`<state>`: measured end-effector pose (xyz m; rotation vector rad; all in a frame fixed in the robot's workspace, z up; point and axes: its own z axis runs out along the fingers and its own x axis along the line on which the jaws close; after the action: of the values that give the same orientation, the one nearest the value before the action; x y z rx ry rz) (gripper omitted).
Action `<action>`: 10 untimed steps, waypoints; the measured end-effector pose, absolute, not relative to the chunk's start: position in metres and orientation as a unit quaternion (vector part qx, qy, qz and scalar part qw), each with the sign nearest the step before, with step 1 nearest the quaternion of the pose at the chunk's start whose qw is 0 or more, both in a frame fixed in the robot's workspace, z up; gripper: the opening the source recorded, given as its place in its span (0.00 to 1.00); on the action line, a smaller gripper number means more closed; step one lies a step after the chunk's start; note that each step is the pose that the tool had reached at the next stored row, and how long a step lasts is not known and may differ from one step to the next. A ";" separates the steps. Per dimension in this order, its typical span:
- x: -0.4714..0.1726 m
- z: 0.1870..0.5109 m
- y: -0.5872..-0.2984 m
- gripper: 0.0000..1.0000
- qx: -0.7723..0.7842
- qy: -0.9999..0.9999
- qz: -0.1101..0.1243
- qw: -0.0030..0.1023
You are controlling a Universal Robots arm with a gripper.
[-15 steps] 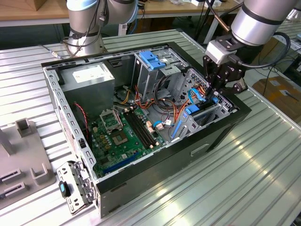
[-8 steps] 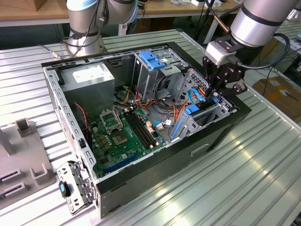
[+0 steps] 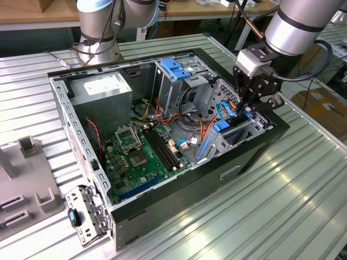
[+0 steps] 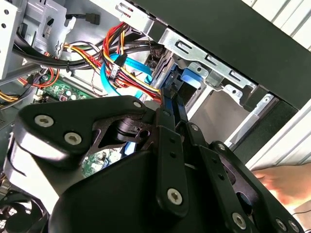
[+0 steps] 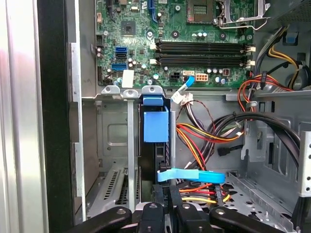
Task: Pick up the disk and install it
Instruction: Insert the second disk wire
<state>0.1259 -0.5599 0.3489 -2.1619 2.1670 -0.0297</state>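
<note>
1. Black gripper [image 3: 250, 106] hangs over the right end of the open computer case [image 3: 179, 201] in the exterior view, its fingers closed on the blue-framed disk [image 3: 230, 127], which stands on edge in the metal drive bay [image 3: 259, 123] at centre right.
2. Seen in the first wrist view, the disk [image 5: 156, 127] sits upright in the middle of the frame, its blue end between the bay's grey rails [image 5: 130, 145], with the gripper [image 5: 167, 213] at the bottom edge.
3. Inside the case lie a green motherboard [image 3: 142, 157] at centre, a grey power supply [image 3: 103, 92] at upper left, and red, yellow and orange cables [image 3: 201, 127] beside the bay.
4. A grey drive cage with a blue latch [image 3: 176, 67] stands at the top centre of the case.
5. From the upper right corner of the exterior view, the silver arm [image 3: 295, 24] slants down and to the left towards the bay, above a ribbed metal table [image 3: 303, 216].
6. A hand [image 4: 284, 182] shows at the lower right of the second wrist view, outside the case.
</note>
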 end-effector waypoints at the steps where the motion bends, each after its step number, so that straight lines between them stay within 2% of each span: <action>1: 0.126 0.349 -0.560 0.16 -0.706 0.707 -0.010 0.040; 10: 0.126 0.345 -0.560 0.16 -0.706 0.707 -0.010 0.040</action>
<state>0.1259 -0.5600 0.3453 -2.1622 2.1669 -0.0300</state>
